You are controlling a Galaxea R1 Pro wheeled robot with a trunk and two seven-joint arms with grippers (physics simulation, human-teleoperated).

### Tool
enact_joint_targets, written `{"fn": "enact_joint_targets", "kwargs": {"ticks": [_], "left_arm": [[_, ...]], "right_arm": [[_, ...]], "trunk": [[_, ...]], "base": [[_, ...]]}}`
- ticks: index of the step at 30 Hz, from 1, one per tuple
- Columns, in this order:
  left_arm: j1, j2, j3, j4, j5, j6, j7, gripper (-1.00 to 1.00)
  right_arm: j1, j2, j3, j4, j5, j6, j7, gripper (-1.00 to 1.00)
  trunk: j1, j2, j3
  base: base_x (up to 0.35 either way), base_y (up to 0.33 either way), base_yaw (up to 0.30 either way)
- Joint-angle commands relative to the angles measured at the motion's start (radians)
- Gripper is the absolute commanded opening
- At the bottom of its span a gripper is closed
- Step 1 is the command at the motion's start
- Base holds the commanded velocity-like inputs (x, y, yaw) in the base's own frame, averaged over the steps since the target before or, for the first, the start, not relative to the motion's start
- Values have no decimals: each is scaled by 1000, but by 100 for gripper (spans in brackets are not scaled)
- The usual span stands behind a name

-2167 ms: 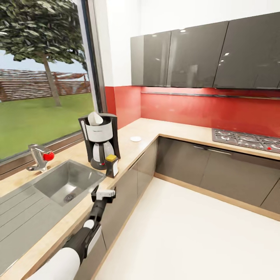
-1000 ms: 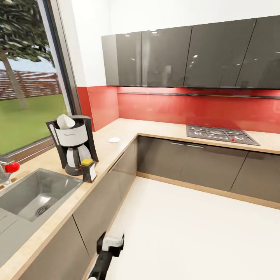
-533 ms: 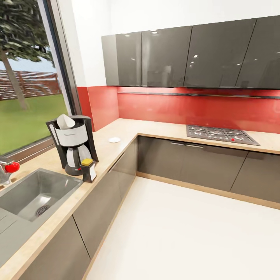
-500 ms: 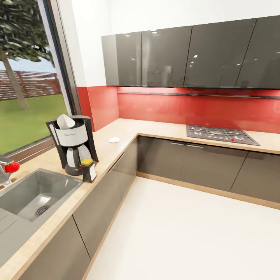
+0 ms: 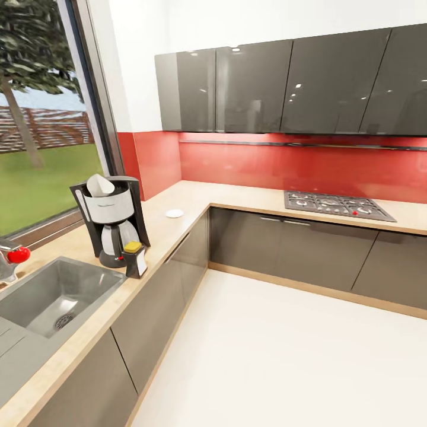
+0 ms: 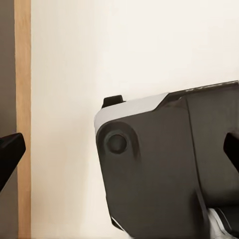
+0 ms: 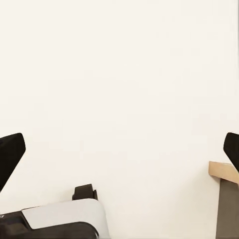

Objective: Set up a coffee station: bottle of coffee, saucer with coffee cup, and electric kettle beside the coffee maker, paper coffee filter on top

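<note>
**Station half built, both tools empty**

The tall dark grey coffee maker (image 5: 112, 220) stood on the long beige wood-look bench (image 5: 178, 228) near its front edge, beside the steel sink (image 5: 50, 295), with a white paper cone filter (image 5: 99, 185) resting in its top. The slim black yellow-capped coffee bottle (image 5: 135, 259) stood just in front of it. A small white saucer (image 5: 174, 213) lay well apart, toward the bench's inner corner. The left tool (image 6: 119, 149) and right tool (image 7: 119, 149) hung spread open over pale floor, holding nothing. Fetching the saucer risked brushing the bottle off the front edge.

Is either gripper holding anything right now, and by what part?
Nothing is held. The left gripper and right gripper are both open over bare floor.
</note>
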Motion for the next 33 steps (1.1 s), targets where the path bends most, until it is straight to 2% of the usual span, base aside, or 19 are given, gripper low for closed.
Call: {"fn": "enact_joint_targets", "kwargs": {"ticks": [1, 7, 18, 33], "left_arm": [[3, 0, -2, 0, -8, 4, 3, 100], [27, 9, -3, -1, -8, -7, 0, 100], [30, 6, -10, -2, -15, -4, 0, 100], [30, 8, 2, -3, -7, 2, 2, 100]], "right_arm": [[-1, 1, -7, 2, 9, -4, -1, 100], [-1, 5, -6, 4, 9, -4, -2, 100], [-1, 6, -6, 4, 10, -4, 0, 100], [-1, 6, -4, 5, 10, -4, 1, 100]], "trunk": [[1, -2, -2], [1, -2, -2], [1, -2, -2], [1, -2, -2]], "base": [[0, 0, 0], [0, 0, 0], [22, 0, -11], [200, -100, -240]]}}
